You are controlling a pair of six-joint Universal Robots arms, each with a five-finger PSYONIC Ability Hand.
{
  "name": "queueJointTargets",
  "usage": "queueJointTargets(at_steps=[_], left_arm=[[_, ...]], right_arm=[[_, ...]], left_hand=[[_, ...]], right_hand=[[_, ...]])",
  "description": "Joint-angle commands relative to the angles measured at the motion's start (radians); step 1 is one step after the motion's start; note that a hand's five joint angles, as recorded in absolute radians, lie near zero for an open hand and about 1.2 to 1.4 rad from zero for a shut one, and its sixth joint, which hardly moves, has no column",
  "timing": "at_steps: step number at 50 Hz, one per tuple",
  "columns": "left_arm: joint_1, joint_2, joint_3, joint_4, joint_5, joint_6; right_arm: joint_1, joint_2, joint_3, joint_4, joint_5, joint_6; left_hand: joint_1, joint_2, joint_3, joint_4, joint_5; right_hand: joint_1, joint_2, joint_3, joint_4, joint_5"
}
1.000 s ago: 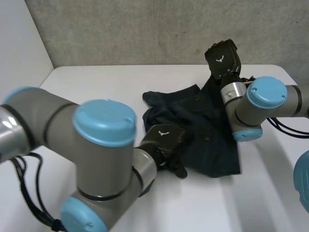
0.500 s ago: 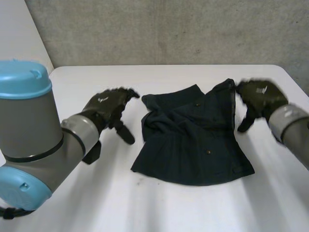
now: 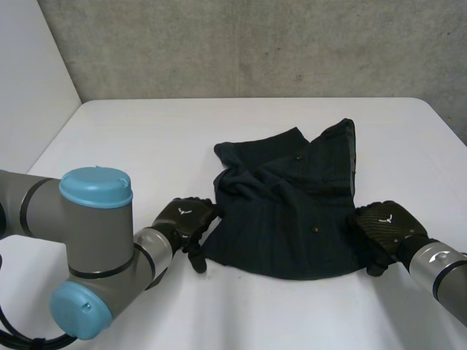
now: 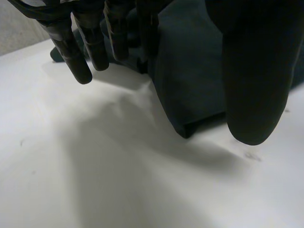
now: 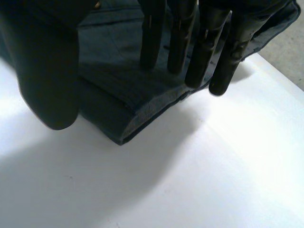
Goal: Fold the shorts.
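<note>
Head view, nearest first: grey left arm (image 3: pixel 87 248) with its light-blue cap, ending in the left hand (image 3: pixel 186 219) at the near left corner of the shorts (image 3: pixel 292 211). Across from it, right arm (image 3: pixel 438 270) and right hand (image 3: pixel 385 222) at the near right corner of the same cloth.

Left wrist view: fingers (image 4: pixel 71 52) straight and hanging down, thumb (image 4: pixel 254 71) held well apart from them. Near corner of the dark cloth lying flat on the table (image 4: pixel 95 166) in the gap between. Nothing pinched, hand spread. Cannot tell whether the fingertips touch the cloth.

Right wrist view: much the same on the other side. Fingers (image 5: pixel 223 47) straight over the edge of the cloth, thumb (image 5: pixel 47 71) apart beside it. Corner of the cloth flat on the white surface between them, no pinch, hand spread wide.

Farther on, in the head view: dark shorts lying in the middle of the table, rumpled. Smooth near edge, small buttons or studs on the front, a bunched fold toward the left side and two peaks at the far edge. Beyond that, bare white tabletop out to its far edge, then a grey wall (image 3: pixel 255 44) behind.
</note>
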Motion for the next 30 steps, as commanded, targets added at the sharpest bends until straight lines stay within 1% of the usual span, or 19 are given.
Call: queueJointTargets(at_steps=[1,3,4,8,12,14,16,17,18,20,22,23,24,27,28,30], left_arm=[[-0.008,-0.033,0.035,0.032,-0.006,0.0],[-0.012,-0.046,0.042,0.032,-0.008,0.0],[-0.015,-0.052,0.047,0.032,-0.007,0.0],[-0.043,-0.08,0.076,0.032,-0.008,0.0],[-0.057,-0.106,0.101,0.032,-0.01,0.0],[-0.06,-0.126,0.121,0.032,-0.013,0.0],[-0.061,-0.138,0.139,0.031,-0.016,0.0],[-0.066,-0.149,0.159,0.029,-0.016,-0.002],[-0.07,-0.152,0.168,0.029,-0.016,-0.003],[-0.077,-0.156,0.187,0.029,-0.016,-0.008],[-0.08,-0.161,0.213,0.023,-0.017,-0.006],[-0.08,-0.161,0.22,0.023,-0.02,-0.006],[-0.078,-0.159,0.236,0.02,-0.032,-0.006],[-0.078,-0.146,0.25,0.009,-0.068,-0.002],[-0.08,-0.129,0.256,-0.005,-0.098,0.001],[-0.077,-0.074,0.262,-0.025,-0.121,0.008]], right_arm=[[0.0,0.05,-0.018,-0.035,-0.023,0.002],[0.001,0.055,-0.021,-0.04,-0.025,0.002],[0.001,0.056,-0.025,-0.046,-0.026,0.003],[0.003,0.053,-0.042,-0.052,-0.022,0.015],[0.001,0.049,-0.05,-0.051,-0.012,0.018],[0.006,0.044,-0.058,-0.046,-0.006,0.02],[0.024,0.033,-0.071,-0.042,0.001,0.029],[0.035,0.029,-0.076,-0.042,0.006,0.038],[0.044,0.024,-0.081,-0.042,0.014,0.05],[0.067,0.012,-0.102,-0.042,0.04,0.101],[0.079,0.004,-0.119,-0.04,0.061,0.138],[0.086,-0.013,-0.137,-0.037,0.086,0.168],[0.087,-0.025,-0.145,-0.035,0.098,0.184],[0.099,-0.069,-0.18,-0.016,0.135,0.209],[0.103,-0.079,-0.191,-0.006,0.141,0.209],[0.115,-0.091,-0.214,0.017,0.149,0.207]], left_hand=[[0.075,0.073,0.078,0.072,0.073],[0.08,0.079,0.083,0.077,0.078],[0.086,0.085,0.089,0.083,0.084],[0.124,0.123,0.127,0.121,0.122],[0.209,0.208,0.212,0.206,0.207],[0.291,0.29,0.294,0.288,0.289],[0.4,0.399,0.403,0.397,0.398],[0.517,0.516,0.52,0.514,0.515],[0.582,0.581,0.585,0.579,0.58],[0.714,0.713,0.717,0.711,0.712],[0.908,0.906,0.91,0.904,0.905],[1.025,1.023,1.028,1.022,1.023],[1.078,1.077,1.081,1.075,1.076],[1.078,1.077,1.081,1.075,1.076],[1.078,1.077,1.081,1.075,1.076],[1.078,1.077,1.081,1.075,1.076]], right_hand=[[0.483,0.408,0.407,0.407,0.426],[0.703,0.628,0.627,0.627,0.645],[0.973,0.898,0.897,0.898,0.916],[0.976,0.901,0.9,0.9,0.919],[0.976,0.901,0.9,0.9,0.919],[0.976,0.901,0.9,0.9,0.919],[0.976,0.901,0.9,0.9,0.919],[0.976,0.901,0.9,0.9,0.919],[0.976,0.901,0.9,0.9,0.919],[0.976,0.901,0.9,0.9,0.919],[0.976,0.901,0.9,0.9,0.919],[0.976,0.901,0.9,0.9,0.919],[0.976,0.901,0.9,0.9,0.919],[0.976,0.901,0.9,0.9,0.919],[0.976,0.901,0.9,0.9,0.919],[0.976,0.901,0.9,0.9,0.919]])
